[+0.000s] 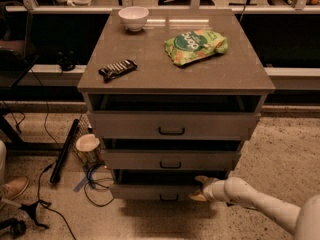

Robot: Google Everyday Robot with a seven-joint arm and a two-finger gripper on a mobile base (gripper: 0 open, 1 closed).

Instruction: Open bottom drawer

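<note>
The bottom drawer (pixel 145 191) is the lowest of three in the grey-brown cabinet (pixel 175 74). It has a small dark handle (pixel 169 198) at its centre and a dark gap above its front. My gripper (pixel 199 188) reaches in from the lower right on a white arm (pixel 255 201). It is at the right part of the bottom drawer's front, just right of the handle. Its fingers (pixel 202 179) stand apart, one above the other, and hold nothing that I can see.
On the cabinet top lie a white bowl (pixel 133 17), a green chip bag (pixel 195 46) and a dark snack bar (pixel 117 69). On the floor to the left are a paper cup (pixel 88 146), a black bar (pixel 64 151), cables (pixel 95 181) and a shoe (pixel 14 188).
</note>
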